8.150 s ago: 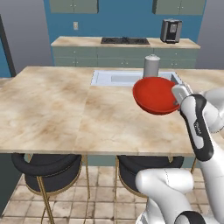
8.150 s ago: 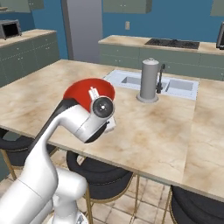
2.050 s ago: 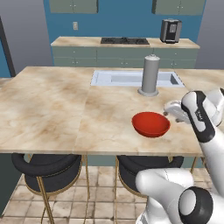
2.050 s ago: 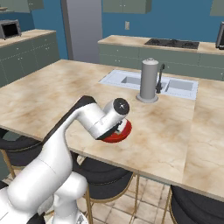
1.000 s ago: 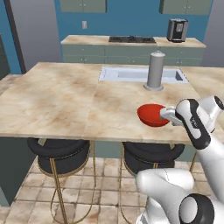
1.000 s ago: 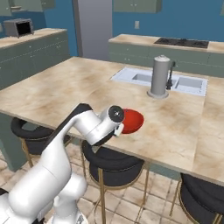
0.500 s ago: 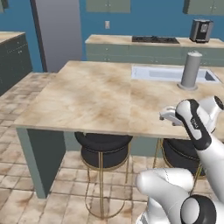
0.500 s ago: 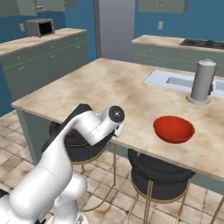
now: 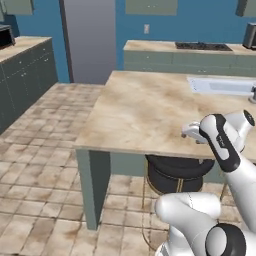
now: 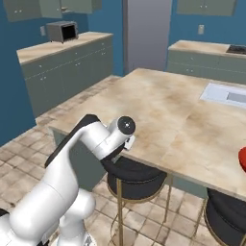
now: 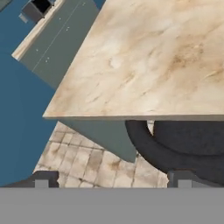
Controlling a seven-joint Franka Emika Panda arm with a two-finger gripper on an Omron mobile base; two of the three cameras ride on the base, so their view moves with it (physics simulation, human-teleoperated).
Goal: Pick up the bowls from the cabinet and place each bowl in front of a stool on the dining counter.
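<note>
The gripper (image 11: 109, 179) hangs over the counter's (image 9: 145, 107) near edge, fingers (image 11: 43, 178) spread wide and holding nothing. Below that edge a black stool (image 10: 137, 178) sits tucked under the counter. The red bowl (image 10: 242, 159) rests on the counter near its near edge, at the right border of the right base view, well apart from the gripper. The sink (image 9: 220, 85) lies toward the counter's far right.
</note>
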